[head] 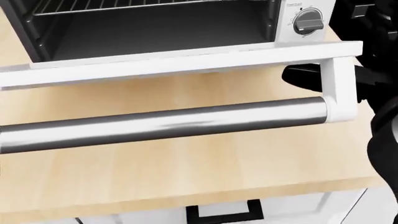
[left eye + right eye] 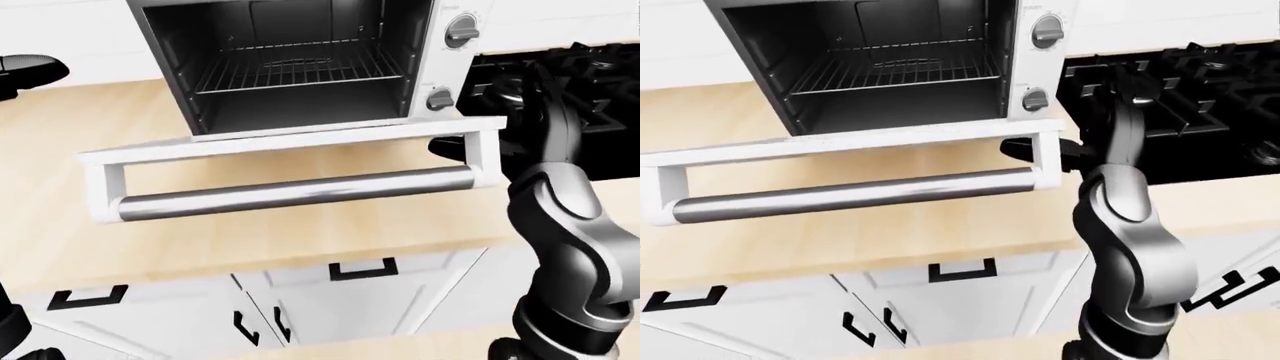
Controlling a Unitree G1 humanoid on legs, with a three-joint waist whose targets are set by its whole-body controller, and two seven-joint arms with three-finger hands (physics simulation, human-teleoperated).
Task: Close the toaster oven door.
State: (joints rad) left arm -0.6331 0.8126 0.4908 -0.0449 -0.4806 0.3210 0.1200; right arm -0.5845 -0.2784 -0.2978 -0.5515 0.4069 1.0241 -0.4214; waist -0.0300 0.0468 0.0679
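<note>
The white toaster oven (image 2: 445, 64) stands on the wooden counter (image 2: 300, 240) with its dark inside and wire rack (image 2: 290, 71) exposed. Its door (image 2: 290, 139) is partly open, slanting up and out from the oven, with the steel handle bar (image 2: 300, 191) facing me. My right hand (image 2: 1025, 148) reaches in from the right; its dark fingers (image 1: 302, 77) lie under the door's right end, behind the handle's white bracket, and are not closed round anything. My left hand (image 2: 30, 71) is a dark shape at the left edge of the left-eye view, well clear of the oven.
A black stove top (image 2: 1200, 97) with grates lies right of the oven, behind my right arm. Two knobs (image 2: 461, 31) sit on the oven's right panel. White cabinet doors with black handles (image 2: 340, 300) run below the counter edge.
</note>
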